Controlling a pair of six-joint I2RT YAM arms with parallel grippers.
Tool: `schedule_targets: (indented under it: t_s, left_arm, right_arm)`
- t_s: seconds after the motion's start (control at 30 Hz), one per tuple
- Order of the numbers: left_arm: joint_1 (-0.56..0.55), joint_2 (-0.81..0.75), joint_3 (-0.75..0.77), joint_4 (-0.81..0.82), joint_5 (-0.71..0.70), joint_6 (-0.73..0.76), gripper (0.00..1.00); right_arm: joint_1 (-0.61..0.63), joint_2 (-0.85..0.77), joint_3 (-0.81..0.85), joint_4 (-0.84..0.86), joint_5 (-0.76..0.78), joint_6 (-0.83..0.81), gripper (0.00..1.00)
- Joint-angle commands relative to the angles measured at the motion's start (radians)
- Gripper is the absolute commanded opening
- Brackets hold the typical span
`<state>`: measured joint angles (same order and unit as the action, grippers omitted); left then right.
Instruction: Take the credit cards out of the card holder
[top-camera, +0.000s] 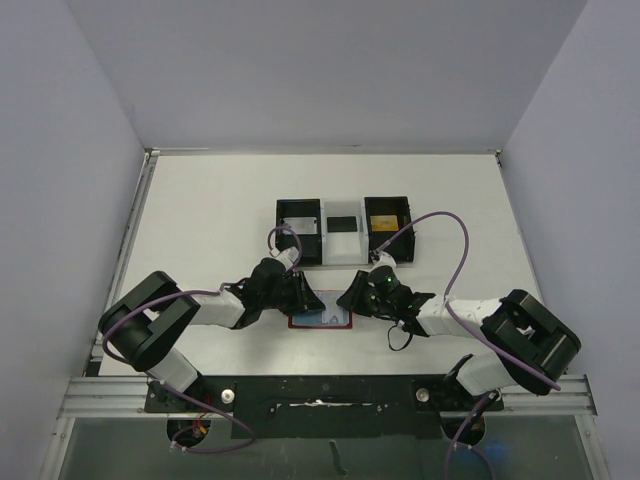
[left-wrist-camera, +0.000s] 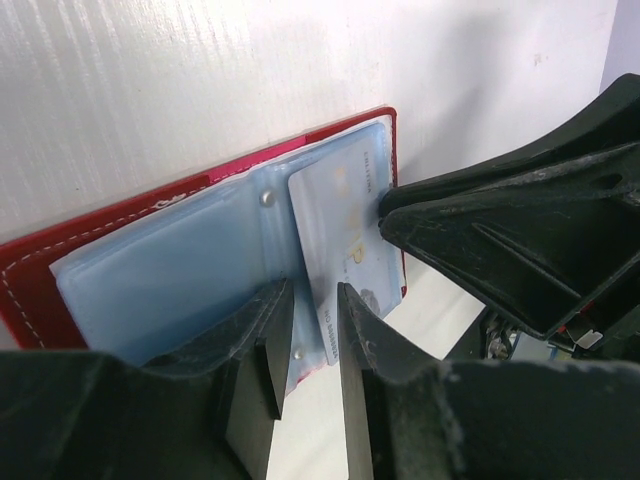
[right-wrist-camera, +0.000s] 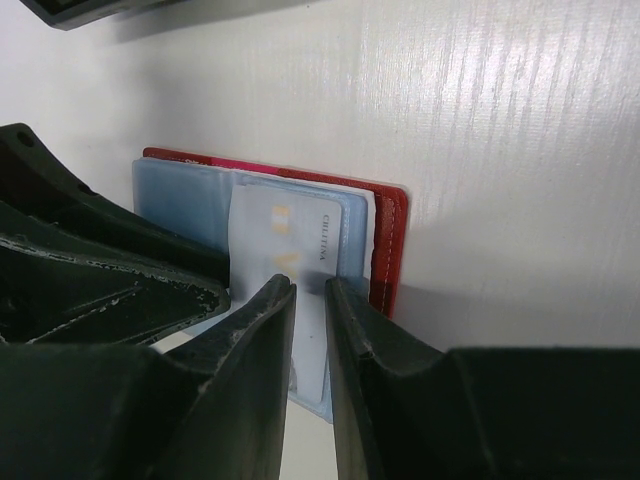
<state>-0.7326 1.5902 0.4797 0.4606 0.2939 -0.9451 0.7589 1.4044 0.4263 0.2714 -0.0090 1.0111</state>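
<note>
Right wrist cam: right gripper (right-wrist-camera: 310, 290) is pinching credit card (right-wrist-camera: 285, 235) by free edge, best hold; prob thin, slick, bendy. Left gripper (left-wrist-camera: 312, 300) is straddling card holder (left-wrist-camera: 25, 295); grip unclear.

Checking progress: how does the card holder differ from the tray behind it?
The card holder is red with pale blue sleeves; the tray is black and white. The card holder lies open between the left tool and right tool; the tray sits farther back, untouched. Both hold cards.

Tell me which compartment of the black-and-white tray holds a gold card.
The black compartment at the right end holds the gold card. The white middle compartment holds a black card, the black left compartment a pale grey card.
</note>
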Motion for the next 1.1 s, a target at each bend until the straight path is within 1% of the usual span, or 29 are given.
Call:
schedule_targets:
  t_s: [0.0,0.2,0.5,0.57,0.77,0.93,1.07]
  left_arm:
    - [-0.004,-0.001,0.003,0.008,-0.024,0.000,0.24]
    - [-0.004,0.003,-0.011,0.082,0.010,-0.026,0.13]
    - [-0.004,0.031,-0.016,0.194,0.084,-0.059,0.12]
    - [-0.004,0.026,-0.017,0.187,0.081,-0.058,0.11]
    - [-0.002,-0.006,-0.021,0.126,0.043,-0.049,0.00]
    - [-0.001,-0.012,-0.015,0.119,0.047,-0.045,0.00]
    - [-0.001,-0.021,-0.019,0.105,0.037,-0.045,0.00]
  right_arm:
    - [0.002,0.021,-0.009,-0.064,0.026,-0.009,0.22]
    - [0.001,0.011,-0.016,-0.063,0.030,-0.002,0.22]
    - [0.002,0.016,-0.014,-0.056,0.021,-0.002,0.22]
    - [0.002,0.017,-0.012,-0.057,0.021,-0.001,0.22]
    - [0.001,0.015,-0.012,-0.060,0.022,-0.002,0.22]
    - [0.001,0.004,-0.011,-0.064,0.020,-0.003,0.23]
    - [0.002,-0.001,-0.005,-0.061,0.011,-0.014,0.25]
